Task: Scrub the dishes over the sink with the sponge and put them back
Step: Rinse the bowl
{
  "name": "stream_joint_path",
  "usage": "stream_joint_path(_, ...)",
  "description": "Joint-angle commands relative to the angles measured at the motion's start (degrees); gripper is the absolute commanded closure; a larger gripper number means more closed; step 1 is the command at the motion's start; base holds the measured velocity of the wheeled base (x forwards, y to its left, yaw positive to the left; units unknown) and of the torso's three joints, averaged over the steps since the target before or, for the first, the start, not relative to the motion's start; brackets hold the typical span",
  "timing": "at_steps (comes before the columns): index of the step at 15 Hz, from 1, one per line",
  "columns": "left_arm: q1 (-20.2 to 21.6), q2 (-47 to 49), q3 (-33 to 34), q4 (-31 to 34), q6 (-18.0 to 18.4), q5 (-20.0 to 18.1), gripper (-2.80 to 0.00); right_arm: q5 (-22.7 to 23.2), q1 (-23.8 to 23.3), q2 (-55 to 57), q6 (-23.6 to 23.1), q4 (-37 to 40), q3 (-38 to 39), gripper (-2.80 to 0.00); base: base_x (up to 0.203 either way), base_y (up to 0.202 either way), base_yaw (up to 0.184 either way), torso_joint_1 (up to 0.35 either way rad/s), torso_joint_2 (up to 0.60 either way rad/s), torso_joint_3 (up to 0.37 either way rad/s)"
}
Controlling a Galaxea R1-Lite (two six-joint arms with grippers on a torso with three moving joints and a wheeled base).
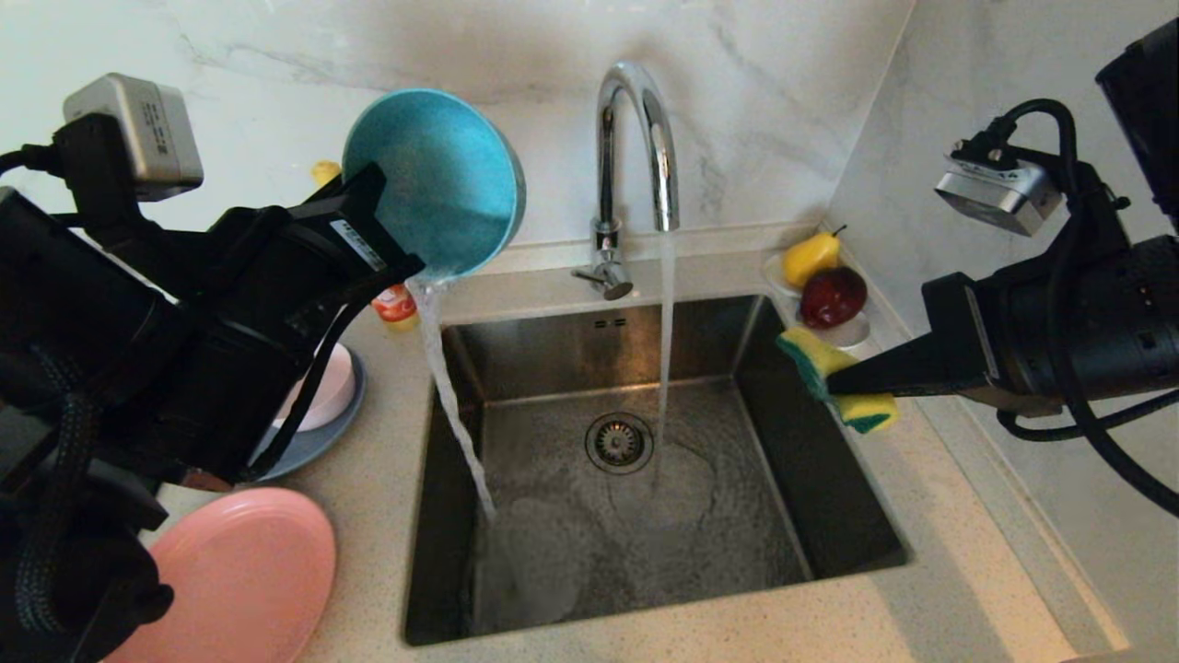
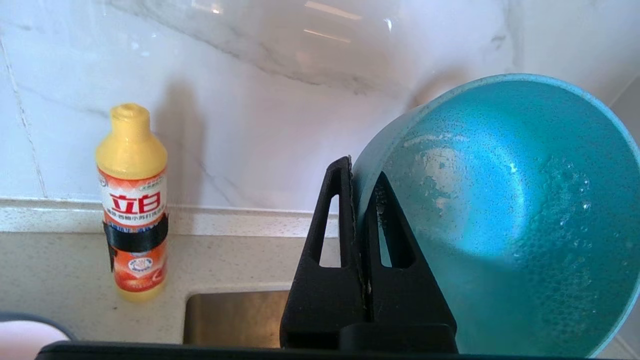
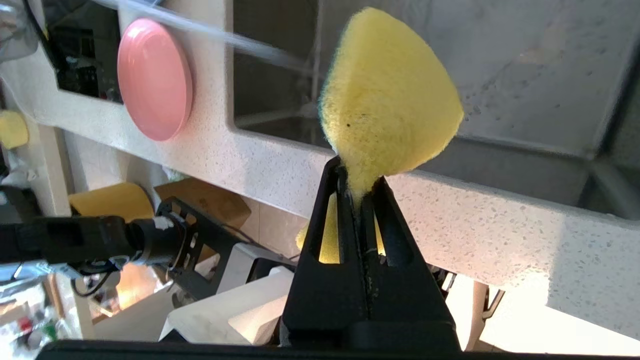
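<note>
While L gripper (image 1: 405,267) clamps it, teal bowl (image 1: 442,180) tips sinkward.

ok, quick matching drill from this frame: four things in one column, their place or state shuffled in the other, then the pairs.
Things:
1. teal bowl
2. sponge
3. pink plate
4. faucet

States:
A. running into the sink
B. lying on the counter, left of the sink
C. tipped, pouring water, in the left gripper
D. pinched in the right gripper

Pairs: 1-C, 2-D, 3-B, 4-A
</note>
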Motion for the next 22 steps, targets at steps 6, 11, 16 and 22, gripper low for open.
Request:
stream_joint_path(6,-0.1,-1.9,-3.7,0.2,2.2,-3.0,0.00,0.6,0.0,0.1,0.1,-2.5,1.1,0.00,0.000,0.000,0.000,0.000,0.00,0.000)
stream_joint_path(11,-0.1,-7.2,-3.6,0.5,3.9,-4.6,0.00,0.7,0.0,0.6,0.2,-2.6,1.8,0.00,0.000,0.000,0.000,0.000,0.00,0.000)
stream_joint_path(16,-0.1,-10.9,-4.2,3.4,4.3,-6.3,0.00,0.7,0.0,1.0,0.2,-2.9,1.6,0.00,0.000,0.000,0.000,0.000,0.00,0.000)
stream_joint_path(22,0.0,-12.4,-3.7,4.2,4.1,-8.0,0.00,1.6,0.0,1.0,0.2,-3.5,2.4,0.00,0.000,0.000,0.000,0.000,0.00,0.000)
